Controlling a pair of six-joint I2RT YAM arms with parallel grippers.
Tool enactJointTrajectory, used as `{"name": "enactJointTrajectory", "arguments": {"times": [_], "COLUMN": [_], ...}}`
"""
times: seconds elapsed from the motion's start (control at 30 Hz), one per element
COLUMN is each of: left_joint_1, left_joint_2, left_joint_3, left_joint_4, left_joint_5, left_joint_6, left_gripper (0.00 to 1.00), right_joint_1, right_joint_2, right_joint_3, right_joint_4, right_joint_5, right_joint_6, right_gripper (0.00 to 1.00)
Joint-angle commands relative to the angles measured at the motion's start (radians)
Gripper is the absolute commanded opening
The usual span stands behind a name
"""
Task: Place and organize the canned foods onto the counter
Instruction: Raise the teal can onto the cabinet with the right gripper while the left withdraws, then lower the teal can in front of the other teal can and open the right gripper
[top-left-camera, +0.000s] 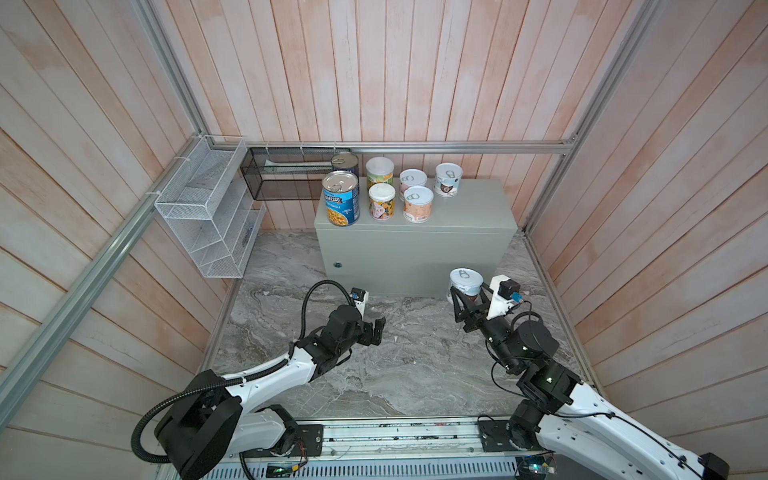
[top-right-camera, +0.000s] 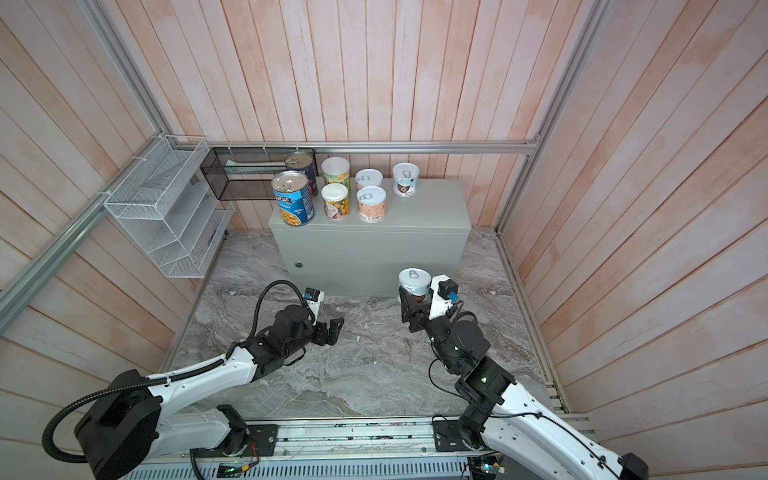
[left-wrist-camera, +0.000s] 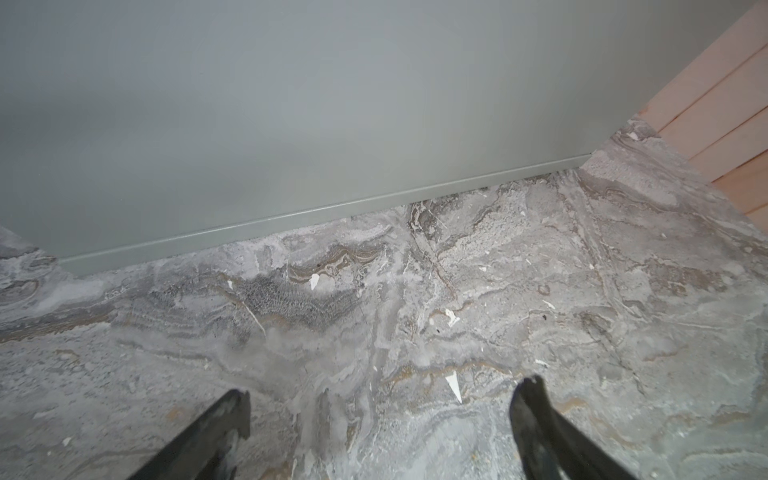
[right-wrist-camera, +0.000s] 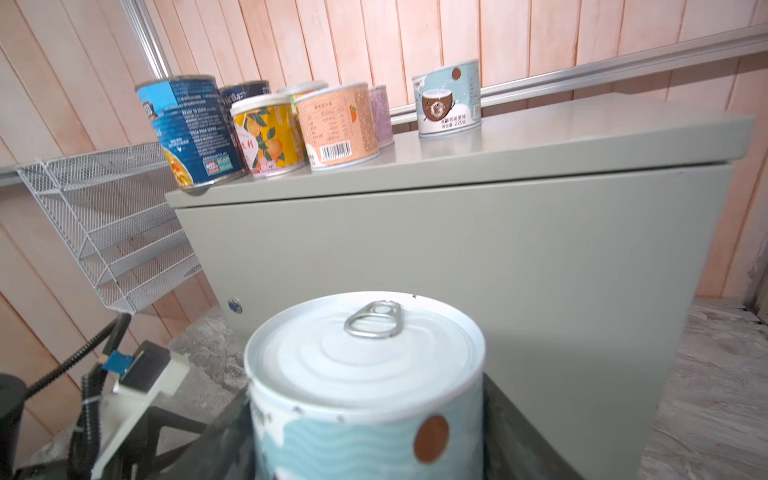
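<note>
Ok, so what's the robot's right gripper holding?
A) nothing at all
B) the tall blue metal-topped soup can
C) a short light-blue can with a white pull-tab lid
C: the right gripper is shut on the short light-blue can with a white pull-tab lid, in front of the big grey-green metal box, while the tall blue metal-topped soup can stands on top of it.

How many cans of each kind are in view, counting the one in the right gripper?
Tall metal-topped cans: 2
White-lidded colourful cans: 2
Short pull-tab cans: 4 (3 on the counter, 1 in the right gripper)
Total: 8
</note>
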Motion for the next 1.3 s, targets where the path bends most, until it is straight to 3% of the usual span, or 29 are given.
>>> {"name": "enactJointTrajectory", "arguments": {"times": [0.0, 0.1, 0.43, 0.87, 1.27], "left_joint_1": [0.005, 0.004, 0.004, 0.005, 0.005], "left_joint_2": [-0.004, -0.015, -0.003, -0.010, -0.014], "left_joint_3": [-0.027, -0.043, -0.054, -0.062, -0.064], "left_joint_4": [0.115, 0.126, 0.145, 0.139, 0.135], "left_joint_5": [0.014, 0.020, 0.026, 0.020, 0.002], "left_joint_6": [0.024, 0.031, 0.021, 0.013, 0.016], "left_gripper": [1.00, 1.00, 1.00, 1.00, 1.00], "right_joint_1": [-0.007, -0.018, -0.112, -0.423, -0.453], "right_joint_2": [-0.002, 0.031, 0.146, 0.415, 0.694], "right_joint_3": [0.095, 0.163, 0.327, 0.552, 0.711], "right_joint_4": [0.003, -0.021, 0.020, 0.126, 0.187], "right_joint_5": [0.043, 0.062, -0.029, -0.341, -0.446], "right_joint_6": [0.019, 0.009, -0.026, -0.008, -0.086], "right_gripper": [0.57, 0.57, 0.59, 0.59, 0.59]}}
